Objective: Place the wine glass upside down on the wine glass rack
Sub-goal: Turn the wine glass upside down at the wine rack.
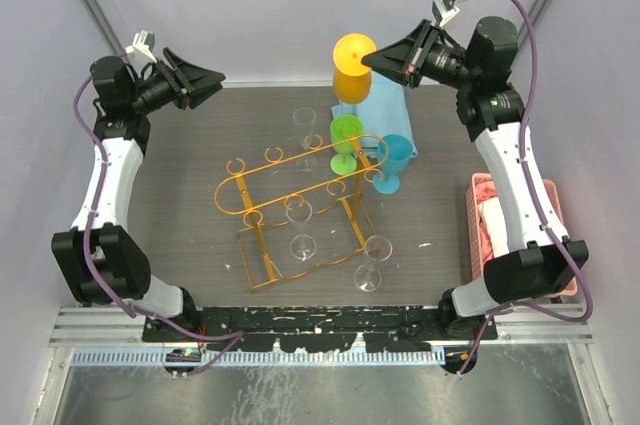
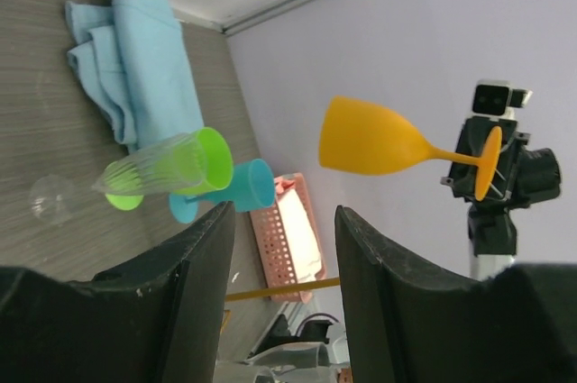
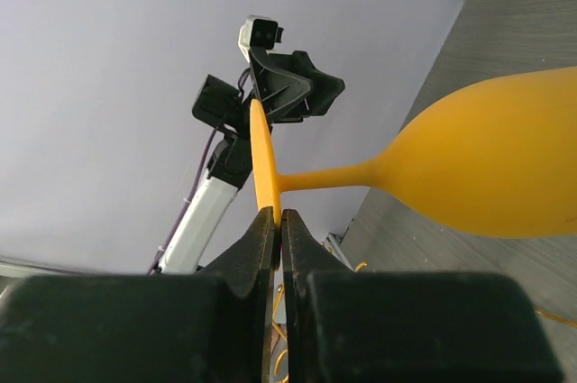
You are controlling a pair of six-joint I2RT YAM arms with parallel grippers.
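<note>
The right claw is pinched tight on the flat foot of the orange wine glass. It holds the glass upside down in the air over the far side of the bench. The wine glass rack stands mid-bench, nearer the arms. The left claw hangs raised at the far left, its fingers well apart and gripping nothing.
</note>
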